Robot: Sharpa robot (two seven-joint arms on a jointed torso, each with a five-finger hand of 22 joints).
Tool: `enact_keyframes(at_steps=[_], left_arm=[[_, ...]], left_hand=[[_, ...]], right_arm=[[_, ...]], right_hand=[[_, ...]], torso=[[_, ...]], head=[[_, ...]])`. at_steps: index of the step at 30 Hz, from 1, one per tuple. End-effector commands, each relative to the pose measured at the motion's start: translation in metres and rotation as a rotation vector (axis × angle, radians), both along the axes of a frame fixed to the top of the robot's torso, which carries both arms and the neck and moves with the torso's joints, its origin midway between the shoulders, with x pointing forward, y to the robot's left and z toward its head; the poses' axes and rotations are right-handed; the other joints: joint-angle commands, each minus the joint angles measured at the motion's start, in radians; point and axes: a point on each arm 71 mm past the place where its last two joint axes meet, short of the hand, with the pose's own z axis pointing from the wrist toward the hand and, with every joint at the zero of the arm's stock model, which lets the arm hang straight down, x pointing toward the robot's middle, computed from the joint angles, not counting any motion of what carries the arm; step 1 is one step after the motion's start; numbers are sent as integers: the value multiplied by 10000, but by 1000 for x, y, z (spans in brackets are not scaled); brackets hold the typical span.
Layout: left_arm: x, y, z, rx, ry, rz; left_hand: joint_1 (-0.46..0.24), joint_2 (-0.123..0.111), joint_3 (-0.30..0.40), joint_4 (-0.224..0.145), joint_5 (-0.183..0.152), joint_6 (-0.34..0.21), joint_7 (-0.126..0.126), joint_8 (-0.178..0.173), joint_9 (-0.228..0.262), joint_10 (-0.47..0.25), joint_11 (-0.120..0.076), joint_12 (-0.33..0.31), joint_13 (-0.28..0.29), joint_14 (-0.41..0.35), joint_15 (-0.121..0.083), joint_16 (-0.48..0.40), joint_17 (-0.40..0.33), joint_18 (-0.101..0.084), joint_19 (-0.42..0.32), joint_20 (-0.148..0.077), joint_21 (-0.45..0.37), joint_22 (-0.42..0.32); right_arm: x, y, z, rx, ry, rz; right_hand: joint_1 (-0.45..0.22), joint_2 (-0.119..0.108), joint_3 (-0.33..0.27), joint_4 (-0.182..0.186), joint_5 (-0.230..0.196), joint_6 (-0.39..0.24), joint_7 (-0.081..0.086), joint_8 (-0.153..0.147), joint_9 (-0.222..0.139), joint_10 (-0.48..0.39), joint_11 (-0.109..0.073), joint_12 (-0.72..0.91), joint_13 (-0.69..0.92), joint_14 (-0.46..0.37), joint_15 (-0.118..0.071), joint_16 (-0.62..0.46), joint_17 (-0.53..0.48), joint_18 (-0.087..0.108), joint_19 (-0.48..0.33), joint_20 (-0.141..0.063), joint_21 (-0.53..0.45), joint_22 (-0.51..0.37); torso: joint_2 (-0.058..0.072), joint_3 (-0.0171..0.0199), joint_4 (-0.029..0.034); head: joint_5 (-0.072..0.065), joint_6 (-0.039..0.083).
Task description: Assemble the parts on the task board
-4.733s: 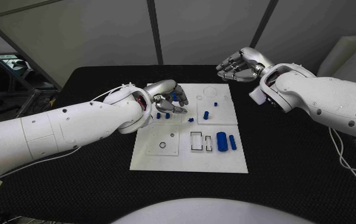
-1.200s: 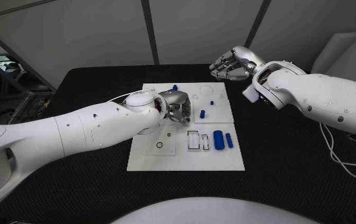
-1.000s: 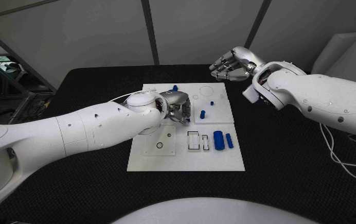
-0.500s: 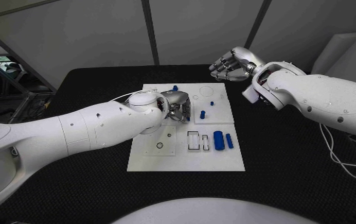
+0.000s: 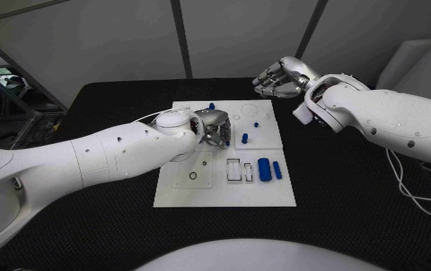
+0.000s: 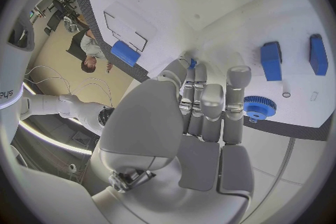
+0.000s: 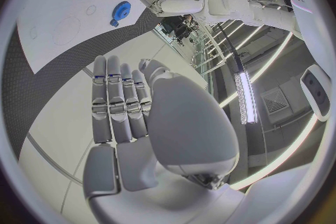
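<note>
I'd lower my left hand [image 5: 213, 128], fingers curled over the board [image 5: 225, 190] with something blue at their tips, slowly, while my empty, loosely curled right hand [image 5: 281, 79] waits.

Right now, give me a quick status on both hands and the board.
Left hand down on the task board, fingers curled, grasp unclear. Right hand raised behind the board, holding nothing. Blue parts loose; nothing blocking.

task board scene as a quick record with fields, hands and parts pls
task board: white plate in the middle of the black table
left hand: low over the board's middle, fingers pointing down at it; whether it holds a part cannot be told
right hand: raised beyond the board's far right corner, fingers curled in, holding nothing
blue parts: large cylinder beside slim bar; gear near the far edge
</note>
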Motion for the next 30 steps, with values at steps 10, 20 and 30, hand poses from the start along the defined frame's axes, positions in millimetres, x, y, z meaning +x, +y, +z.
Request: enact_keyframes(at_steps=[10, 20, 30], left_arm=[[-2, -1, 1, -364, -589, -286], [-2, -1, 5, -754, -934, -417], [-5, 4, 8, -892, -1046, -411]], left_hand=[[-136, -184, 1276, 18, 247, 344, 33, -141, -128, 366, -34, -209, -260, 158, -133, 205, 18, -322, 349, -92, 524, 450], [-454, -605, 2168, 39, 347, 515, 26, -281, -200, 581, -78, -369, -397, 203, -138, 240, -90, -352, 447, -125, 694, 658], [-581, -729, 2348, 66, 382, 524, 24, -326, -219, 618, -78, -398, -420, 249, -139, 278, -28, -359, 472, -126, 722, 702]], right_arm=[[0, 1, 1, -9, -12, 63], [0, 1, 1, -4, -19, 57], [0, 0, 0, 2, -34, 29]], right_hand=[[-101, 25, 37, -25, 34, 79, 0, 28, 0, 31, 16, 29, 0, 48, -7, -10, -2, 54, -35, -32, 41, 21], [-129, 21, 41, -20, 39, 75, 2, 24, -2, 25, 19, 24, -1, 45, -3, -16, -3, 51, -47, -30, 44, 28], [-156, 19, 46, -14, 48, 69, 4, 20, -3, 19, 22, 19, -1, 40, 1, -22, -5, 48, -59, -28, 46, 33]], torso=[[-3, -7, 7], [-4, -6, 8], [-9, -4, 8]], head=[[10, 11], [34, 12], [37, 46]])
